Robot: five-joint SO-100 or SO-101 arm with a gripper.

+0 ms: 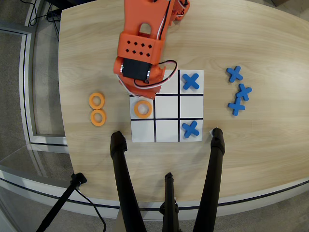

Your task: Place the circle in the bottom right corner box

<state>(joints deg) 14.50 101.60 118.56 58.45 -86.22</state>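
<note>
An orange ring (143, 108) lies flat in the middle-left cell of the white grid board (166, 130) in the overhead view. My orange gripper (139, 93) hangs over the top-left corner cell and hides it; its tips are just above the ring's far edge. Whether the jaws are open or shut is hidden by the gripper body. The corner cell at the bottom right of this view (190, 129) holds a blue X, and the top-right cell holds another blue X (191, 81). The bottom-left corner cell (143, 130) is bare.
Two spare orange rings (97, 100) (98, 117) lie on the wooden table left of the board. Three blue X pieces (238, 90) lie to the right. Black tripod legs (120, 179) (212, 174) cross the table's near edge below the board.
</note>
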